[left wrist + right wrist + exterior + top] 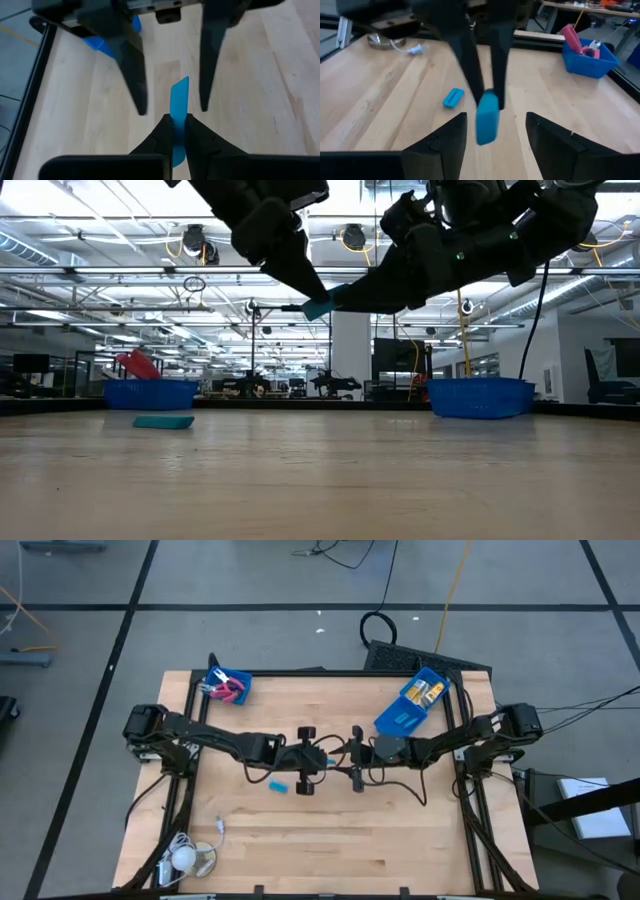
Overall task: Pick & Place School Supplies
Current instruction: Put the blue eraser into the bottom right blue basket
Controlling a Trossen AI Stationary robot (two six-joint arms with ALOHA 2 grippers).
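Note:
A light-blue oblong piece (180, 97) is held in the air over the middle of the table (331, 757) by my left gripper (179, 120), which is shut on it. My right gripper (496, 116) faces it from the table's right and is open. Its fingers (139, 85) stand on either side of the piece's free end with a gap on both sides. A second light-blue piece (277, 785) lies flat on the table, near and left of the grippers (453, 97). Red-handled scissors lie in the far-left blue bin (228, 687). Yellow packets and blue pieces lie in the far-right bin (412, 705). My left gripper pinches the light-blue piece between its two fingertips (167, 127) at the piece's end nearest them (178, 117). The fingers come from the table's left, slanting down, and lie along the piece. It is lifted clear of the table (318, 307), its free end pointing at my right gripper.
A white round object with a cord (185, 858) sits at the near-left corner. The two blue bins stand at the far edge (150, 393) (480, 396). Bare wood stretches across the near half of the table (340, 840). Black frame rails run along the table's sides.

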